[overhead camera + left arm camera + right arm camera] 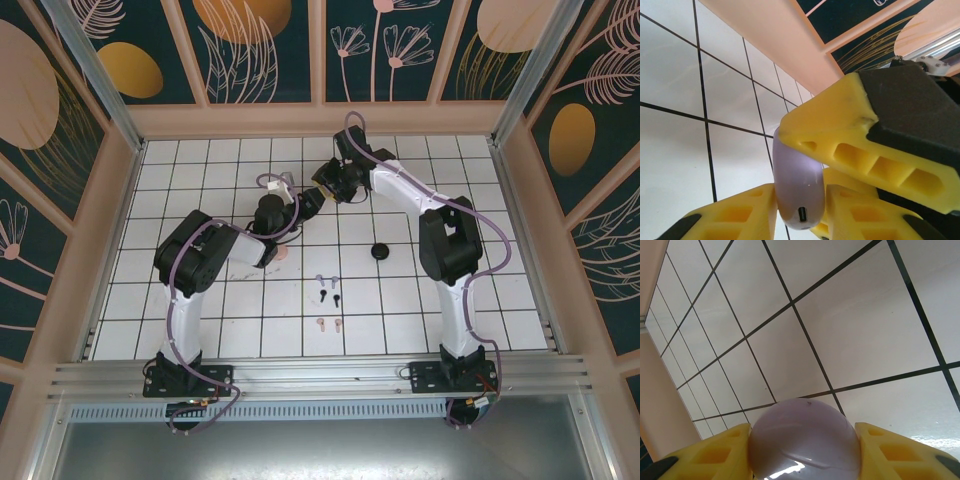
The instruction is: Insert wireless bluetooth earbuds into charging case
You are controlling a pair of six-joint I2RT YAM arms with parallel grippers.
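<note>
A lilac charging case [796, 175] hangs above the far middle of the table, closed, with its charging port facing the left wrist camera. My right gripper [804, 450] is shut on it, a yellow finger on each side of its rounded shell [805, 435]. My left gripper [800, 205] pinches the same case from the other end, both pads against it. In the top view the two grippers meet, left [316, 198] and right [334, 184]. The earbuds lie in pairs on the tiles nearer the arms' bases: lilac [326, 280], black [329, 297], pink [329, 323].
A black round case [379, 251] sits on a tile right of centre. A pink case [282, 254] peeks out beside the left forearm. A peach wall [780, 40] borders the white grid table [200, 300] at the back and sides.
</note>
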